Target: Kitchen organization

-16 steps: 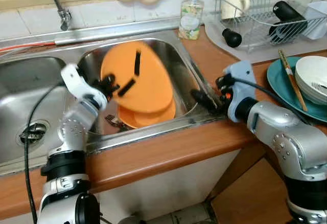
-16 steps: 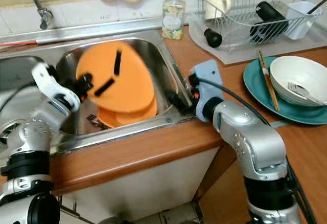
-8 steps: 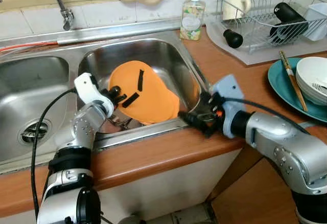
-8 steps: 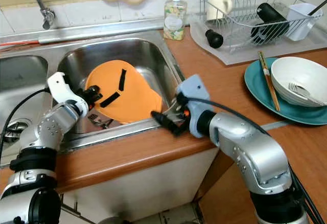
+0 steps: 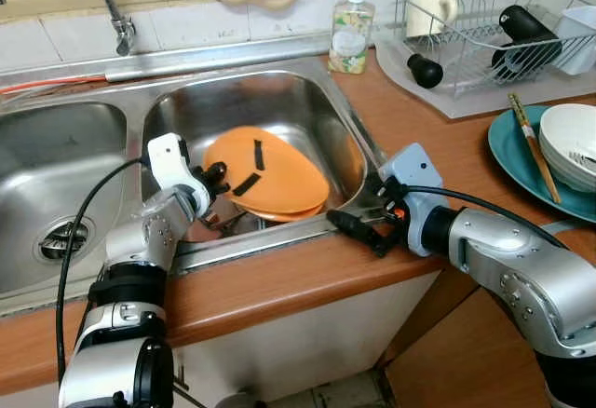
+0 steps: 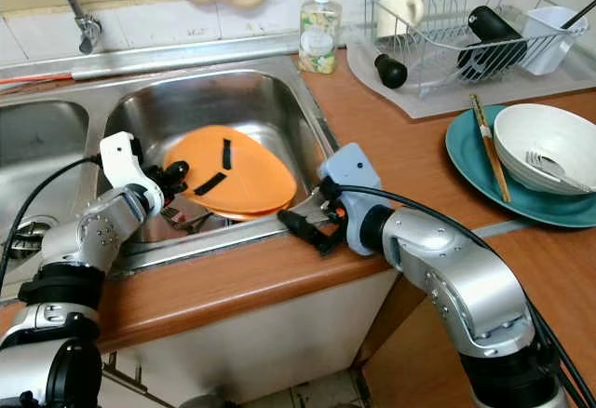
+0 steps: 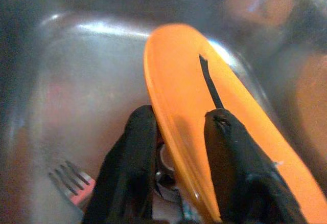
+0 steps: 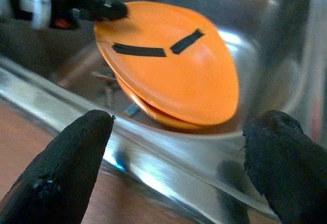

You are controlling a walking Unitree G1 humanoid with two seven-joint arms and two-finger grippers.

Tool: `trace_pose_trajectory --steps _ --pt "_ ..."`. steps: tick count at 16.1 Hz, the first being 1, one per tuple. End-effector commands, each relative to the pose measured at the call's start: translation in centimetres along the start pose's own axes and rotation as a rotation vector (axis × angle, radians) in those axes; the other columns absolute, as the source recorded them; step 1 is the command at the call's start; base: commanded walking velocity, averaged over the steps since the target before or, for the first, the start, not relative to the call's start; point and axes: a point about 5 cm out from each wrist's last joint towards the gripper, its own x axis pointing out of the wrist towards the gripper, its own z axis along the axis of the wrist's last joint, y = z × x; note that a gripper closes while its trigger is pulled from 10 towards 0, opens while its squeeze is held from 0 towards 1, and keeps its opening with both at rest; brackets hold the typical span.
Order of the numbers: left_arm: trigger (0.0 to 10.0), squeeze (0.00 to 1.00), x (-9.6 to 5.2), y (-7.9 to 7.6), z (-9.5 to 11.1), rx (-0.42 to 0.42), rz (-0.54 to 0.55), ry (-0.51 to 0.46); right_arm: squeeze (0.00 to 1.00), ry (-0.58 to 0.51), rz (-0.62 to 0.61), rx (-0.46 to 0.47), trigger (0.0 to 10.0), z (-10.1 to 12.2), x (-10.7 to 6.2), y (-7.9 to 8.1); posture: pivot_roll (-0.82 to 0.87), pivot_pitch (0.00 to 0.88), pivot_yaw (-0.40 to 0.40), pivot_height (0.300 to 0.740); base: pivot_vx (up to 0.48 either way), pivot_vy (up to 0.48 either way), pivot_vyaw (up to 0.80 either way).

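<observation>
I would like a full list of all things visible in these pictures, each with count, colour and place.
Orange plate: two stacked, orange, in the right sink basin.
Forks: two, silver, one in the basin under the plates and one in the white bowl.
Sink: one, steel, two basins.
Soap bottle: one, clear, behind the sink.
Drying rack: one, wire, on the counter's right, holding a cup and black items.
Teal plate: one, right edge, under white bowl and chopsticks.
Left gripper: shut on the top plate's rim.
Right gripper: open, at the sink's front edge.
</observation>
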Motion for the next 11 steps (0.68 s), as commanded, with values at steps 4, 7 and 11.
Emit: trace_pose_trajectory --steps 4,7,11 --pt "10.0 1.0 -1.2 1.3 1.2 0.282 0.028 -0.136 0.45 -0.039 -0.249 0.023 10.0 0.6 0.5 -2.5 -0.17 0.0 0.047 0.74 0.0 0.0 0.0" --pt "10.0 0.0 -2.3 0.2 1.7 0.37 -0.073 -0.218 1.0 -0.018 -0.467 0.056 10.0 0.6 0.3 -4.9 -0.17 0.0 0.041 0.74 0.0 0.0 0.0" --pt "10.0 0.0 -4.7 -2.2 1.5 0.498 -0.279 -0.298 1.0 0.02 -0.689 0.073 10.0 0.5 -0.5 -8.3 -0.17 0.0 0.032 0.74 0.0 0.0 0.0"
